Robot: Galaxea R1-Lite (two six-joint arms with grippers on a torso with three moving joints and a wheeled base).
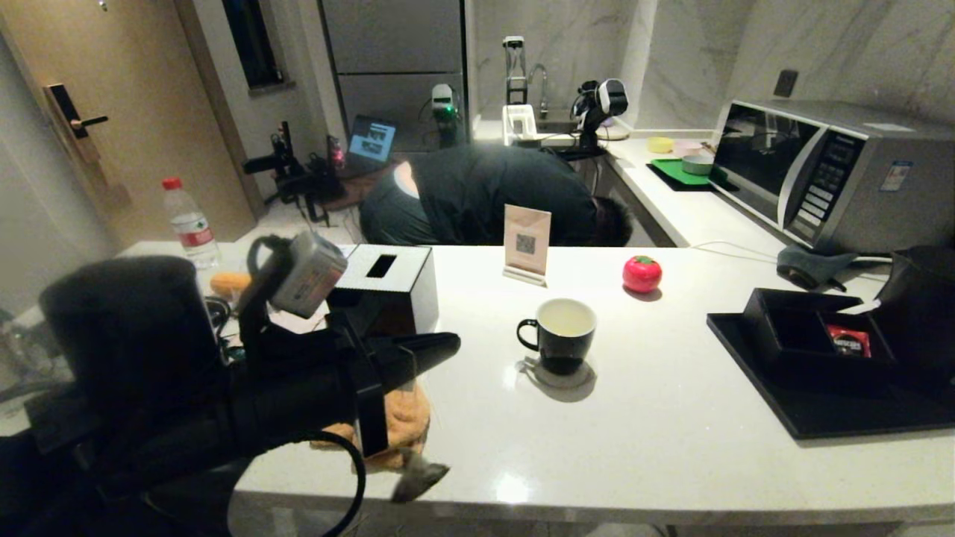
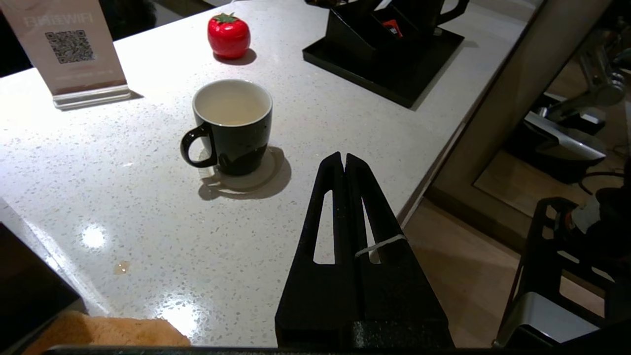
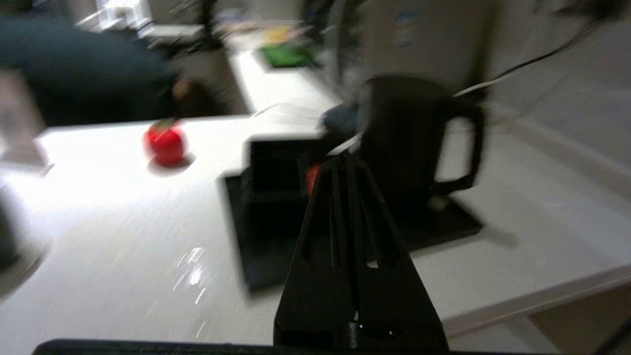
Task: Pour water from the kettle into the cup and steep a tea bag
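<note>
The black cup (image 1: 558, 332) (image 2: 231, 130) stands on a coaster mid-counter, with pale water (image 2: 231, 106) in its white inside. My left gripper (image 1: 455, 343) (image 2: 343, 157) hovers shut to the cup's left near the counter's front edge. A thin white string (image 2: 380, 244) comes out between its jaws and crosses one finger. The grey-green tea bag (image 1: 418, 476) dangles below that arm. The black kettle (image 1: 925, 298) (image 3: 409, 133) stands on the black tray (image 1: 821, 406) at the right. My right gripper (image 3: 345, 159) is shut and empty, in front of the tray and short of the kettle.
A black compartment box (image 1: 798, 321) with a red sachet (image 1: 848, 341) shares the tray. A red tomato-shaped object (image 1: 642, 274), QR sign (image 1: 527, 242), black tissue box (image 1: 388, 283) and orange cloth (image 1: 406, 418) lie on the counter. A person (image 1: 485, 194) bends behind it. A microwave (image 1: 828, 171) sits back right.
</note>
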